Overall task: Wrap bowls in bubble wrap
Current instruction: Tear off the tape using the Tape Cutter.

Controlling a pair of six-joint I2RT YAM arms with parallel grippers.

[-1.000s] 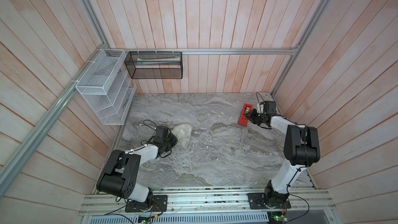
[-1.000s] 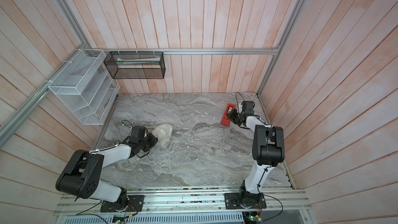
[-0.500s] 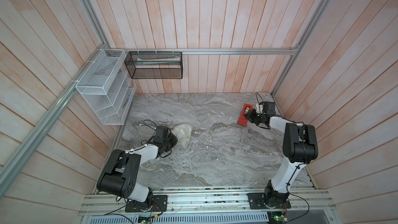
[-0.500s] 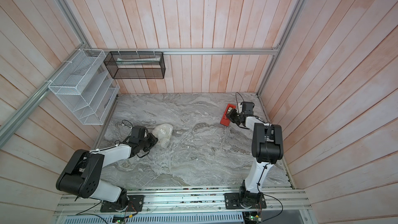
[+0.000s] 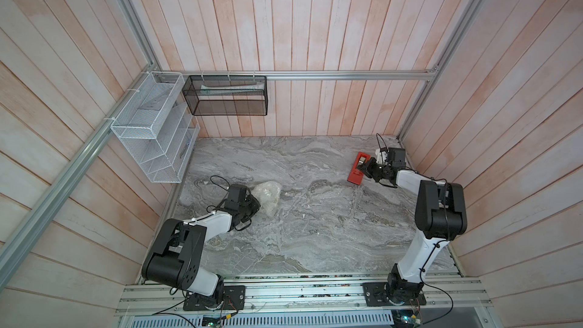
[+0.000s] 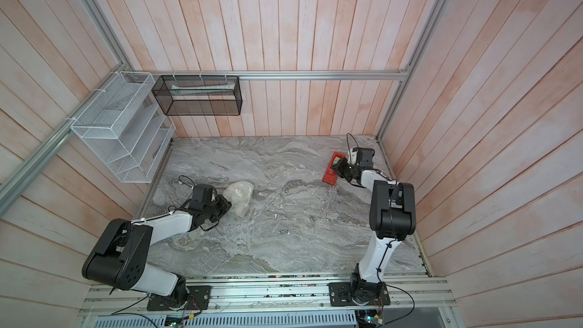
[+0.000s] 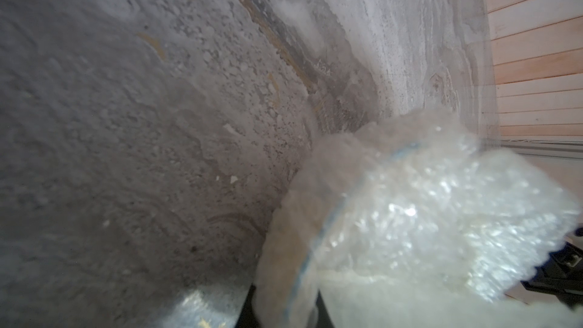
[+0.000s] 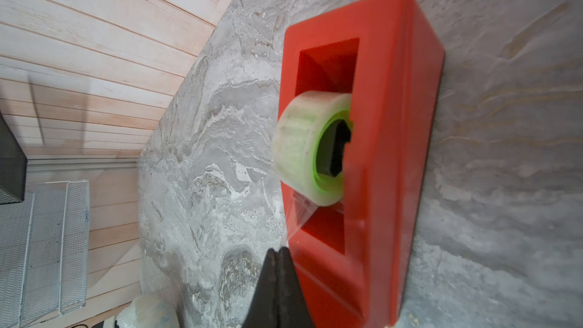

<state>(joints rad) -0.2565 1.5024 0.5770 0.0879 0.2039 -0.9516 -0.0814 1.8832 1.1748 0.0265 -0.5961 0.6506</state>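
Bubble wrap (image 5: 268,195) is bunched round the bowl (image 7: 334,216); only a blue rim line shows through. The bundle sits left of centre on the table (image 5: 315,231). Left fingers (image 5: 254,209) are clenched on its near-left edge, likely pinning the folds. Right fingers (image 8: 271,279) are pinched on the loose tape (image 8: 298,219) end at the red dispenser (image 5: 356,171), far right, apparently to draw a strip. Bundle and dispenser are well apart, with nothing bulky between. The wire rack (image 5: 151,140) and mesh basket (image 5: 225,96) hang on the walls, out of reach.

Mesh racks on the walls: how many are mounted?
2. A white mesh rack hangs on the side wall nearest the left arm. A black mesh basket hangs beside it on the back wall. None appears hidden.
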